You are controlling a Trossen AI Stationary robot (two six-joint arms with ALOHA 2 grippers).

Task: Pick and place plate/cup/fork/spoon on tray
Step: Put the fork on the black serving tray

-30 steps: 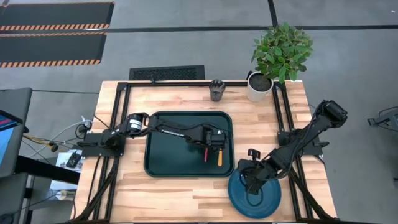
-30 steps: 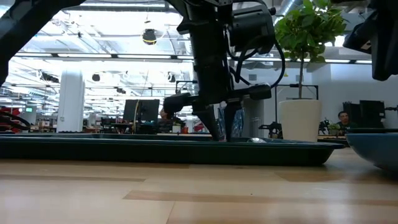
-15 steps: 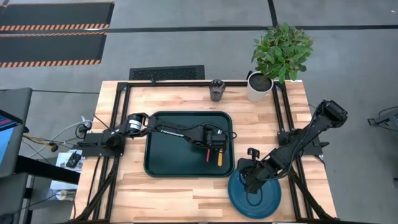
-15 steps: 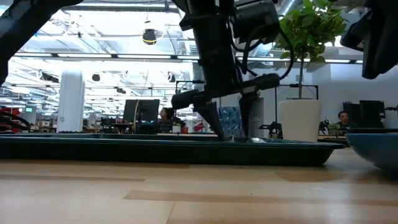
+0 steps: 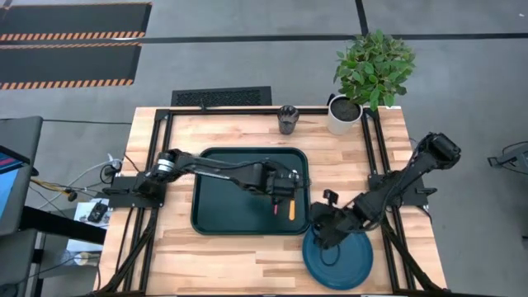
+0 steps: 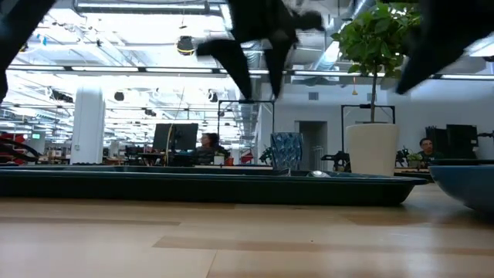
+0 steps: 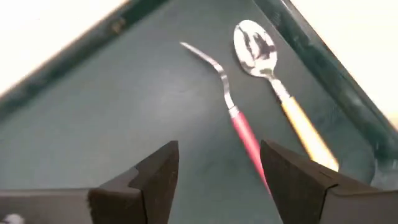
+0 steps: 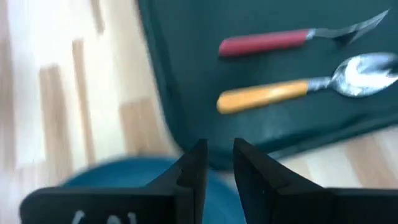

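Observation:
The dark green tray (image 5: 223, 194) lies mid-table. Flat on its floor, near its right edge, the red-handled fork (image 7: 233, 115) and the orange-handled spoon (image 7: 273, 81) lie side by side, handles toward the near edge. My left gripper (image 7: 219, 155) hangs open above the fork and touches nothing. The blue plate (image 5: 342, 264) rests on the table off the tray's near right corner. My right gripper (image 8: 219, 146) hovers over the plate's far left rim, a narrow empty gap between its fingers. The cup (image 5: 287, 119) stands upright at the table's far edge.
A white pot with a green plant (image 5: 346, 111) stands at the far right of the table. Black frame rails (image 5: 157, 165) run along the table's left, right and far sides. Bare wood (image 5: 223, 256) shows in front of the tray.
My left gripper has opened, let go of the fork and risen off the tray; the fork stays lying beside the spoon. My right gripper has moved a little up and toward the tray's near right corner, while the plate has stayed in place.

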